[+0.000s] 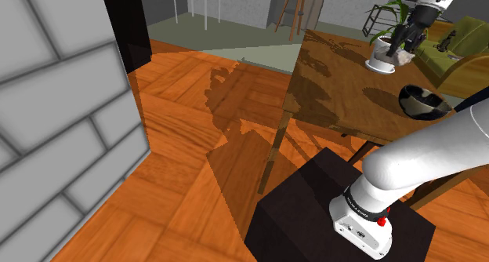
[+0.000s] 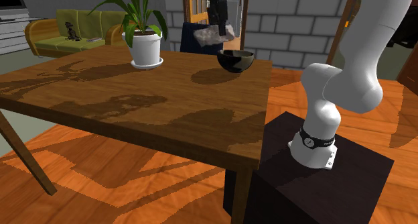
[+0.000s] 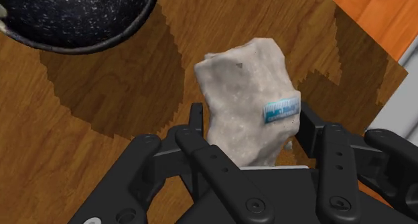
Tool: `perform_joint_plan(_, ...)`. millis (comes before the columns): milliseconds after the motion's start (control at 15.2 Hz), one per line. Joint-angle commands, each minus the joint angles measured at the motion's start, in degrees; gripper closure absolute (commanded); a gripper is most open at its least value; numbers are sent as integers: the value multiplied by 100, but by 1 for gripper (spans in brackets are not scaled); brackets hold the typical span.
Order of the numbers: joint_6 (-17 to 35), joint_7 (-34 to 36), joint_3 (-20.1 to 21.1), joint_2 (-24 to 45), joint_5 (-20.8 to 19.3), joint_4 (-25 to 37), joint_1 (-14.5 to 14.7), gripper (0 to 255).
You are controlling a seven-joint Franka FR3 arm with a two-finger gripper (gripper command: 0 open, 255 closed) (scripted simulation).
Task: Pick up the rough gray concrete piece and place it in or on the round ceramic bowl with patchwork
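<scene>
Second ext. view, left to right: green sofa (image 2: 60, 29) upper left, beyond table; white plant pot (image 2: 146, 49) on far part of brown wood-look table (image 2: 134, 108); then, upper middle, black gripper (image 2: 216, 30) pointing down w/ fingers (image 3: 196, 125) clamped on pale grey concrete piece (image 2: 213, 36), held in air clear of tabletop, shadow under it on the wood; dark speckled bowl (image 2: 235, 60) just right of and below piece, near table's far right edge; white arm (image 2: 362, 62) and black stand (image 2: 321, 182) at right. Key relation: bowl not under piece, but offset right and lower here, and lower right of gripper in shoulder view; in wrist view, bowl rim off to one side beyond one finger, bare wood straight under piece. Piece gripped at one end, long axis sticking out past fingertips, approx. crosswise to closing direction as far as can be judged; small blue label on one face. Judged step: lift done, carry to bowl in hand, release not yet. Next move prob. short sideways shift over bowl, then lower and let go; bowl mouth not much wider than piece by the look, so risk of clipping rim or tipping out. Surface flat, glossy, plant shadows across it. Room: orange parquet floor (image 2: 134, 182), grey block wall (image 2: 295, 21) behind.
</scene>
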Motion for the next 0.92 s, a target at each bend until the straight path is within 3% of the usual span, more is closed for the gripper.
perform_joint_plan(0,-77,-228,-126,-157,-169,-67,-108,255)
perform_joint_plan(858,-503,-1918,-1252,-487,-1068,206,-602,255)
